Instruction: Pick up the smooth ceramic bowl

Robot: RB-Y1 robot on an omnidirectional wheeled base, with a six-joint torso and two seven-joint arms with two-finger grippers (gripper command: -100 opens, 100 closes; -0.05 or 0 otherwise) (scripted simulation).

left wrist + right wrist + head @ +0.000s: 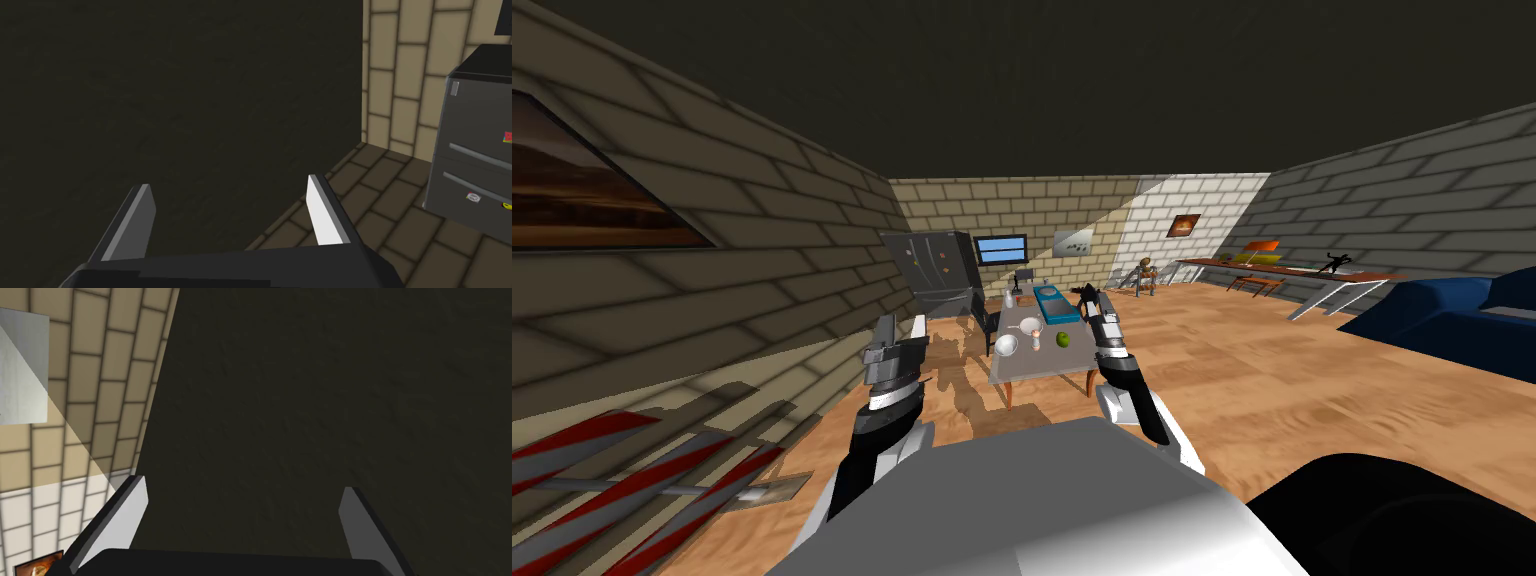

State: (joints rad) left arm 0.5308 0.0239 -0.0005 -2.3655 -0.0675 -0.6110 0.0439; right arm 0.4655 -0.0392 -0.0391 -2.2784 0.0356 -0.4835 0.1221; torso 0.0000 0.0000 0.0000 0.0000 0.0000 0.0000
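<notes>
Left fingers [322, 215] and right fingers [122, 523] apart, empty; white bowl [1006, 345] on far grey table [1042, 362].

Head camera overlooks the distant table [1044, 364]; wrist cameras face upward.

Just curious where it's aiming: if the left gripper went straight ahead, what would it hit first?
Likely the dark, flat ceiling: the left gripper, fingers open, points up at it, nothing nearer.

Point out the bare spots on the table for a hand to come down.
Barest is the near strip of the table, between the front edge and the white bowl and green apple. The middle is crowded: bowl, second white dish and apple sit close. The teal box fills the far end.
</notes>
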